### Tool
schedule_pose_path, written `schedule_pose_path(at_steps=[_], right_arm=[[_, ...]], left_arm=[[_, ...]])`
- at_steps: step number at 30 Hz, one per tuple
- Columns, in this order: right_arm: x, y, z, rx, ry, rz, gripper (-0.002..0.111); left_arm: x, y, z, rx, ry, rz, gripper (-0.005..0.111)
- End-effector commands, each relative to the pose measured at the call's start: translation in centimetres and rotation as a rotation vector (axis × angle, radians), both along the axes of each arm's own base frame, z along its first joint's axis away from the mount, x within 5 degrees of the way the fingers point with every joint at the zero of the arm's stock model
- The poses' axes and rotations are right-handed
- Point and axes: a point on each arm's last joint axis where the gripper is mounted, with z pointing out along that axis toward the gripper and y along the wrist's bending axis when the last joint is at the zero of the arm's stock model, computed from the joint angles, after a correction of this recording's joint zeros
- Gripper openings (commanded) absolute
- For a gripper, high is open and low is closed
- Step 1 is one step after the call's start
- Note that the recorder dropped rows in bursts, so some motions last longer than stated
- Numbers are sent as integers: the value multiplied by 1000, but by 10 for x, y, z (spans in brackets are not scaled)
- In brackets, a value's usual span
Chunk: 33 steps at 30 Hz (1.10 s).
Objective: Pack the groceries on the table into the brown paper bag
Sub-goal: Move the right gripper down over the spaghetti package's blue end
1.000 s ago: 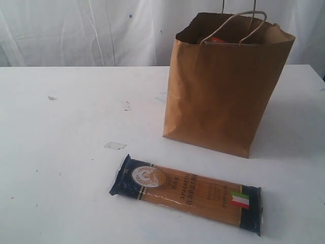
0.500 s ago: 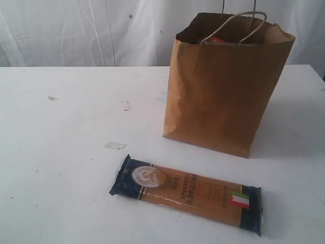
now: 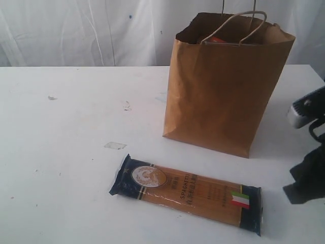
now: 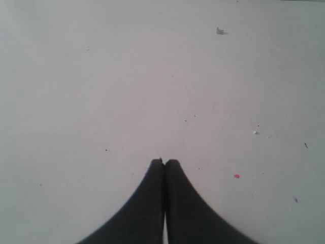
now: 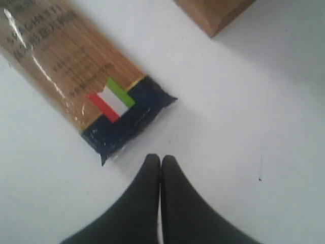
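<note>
With your right gripper [image 5: 160,158] closed and empty just right of the spaghetti pack [image 3: 185,193], which lies flat on the table [image 3: 61,152] near of the brown paper bag [image 3: 223,91], an end-grab risks the long pack drooping and snagging the bag's rim.

Staged test area, lab-type, not domestic: bare wide flat white tabletop [image 3: 66,152], scuffed and specked, backed wall-to-wall by a hanging white fabric curtain [image 3: 76,30].

A long blue-ended spaghetti pack [image 3: 186,193] lies flat just beside the right claw [image 5: 161,158]; the tall kraft-brown paper bag [image 3: 223,91] stands upright and open beyond.
</note>
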Motion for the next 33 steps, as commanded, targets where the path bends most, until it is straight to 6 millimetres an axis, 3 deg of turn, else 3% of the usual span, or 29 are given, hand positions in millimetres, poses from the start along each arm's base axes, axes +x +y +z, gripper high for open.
schedule_pose_path(at_steps=[1, 5, 7, 8, 13, 16, 21, 24, 30, 33], right_arm=[[-3, 14, -2, -197, 101, 49, 0], [-15, 43, 8, -334, 259, 202, 0], [-13, 70, 12, -377, 286, 303, 0], [-7, 88, 15, -391, 278, 371, 0], [17, 143, 5, -482, 281, 633, 0], [37, 164, -6, -542, 269, 765, 0], [66, 196, -29, -467, 48, 803, 2], [71, 203, -40, -446, 34, 808, 18], [75, 211, -40, -391, -43, 804, 82], [79, 217, -37, -347, -123, 809, 97]], left_arm=[[0, 0, -1, 4, 0, -6, 0], [0, 0, -1, 4, 0, -6, 0], [0, 0, -1, 4, 0, -6, 0], [0, 0, -1, 4, 0, -6, 0], [0, 0, -1, 4, 0, -6, 0], [0, 0, -1, 4, 0, -6, 0], [0, 0, -1, 4, 0, -6, 0], [0, 0, -1, 4, 0, -6, 0], [0, 0, -1, 4, 0, -6, 0], [0, 0, -1, 4, 0, -6, 0]])
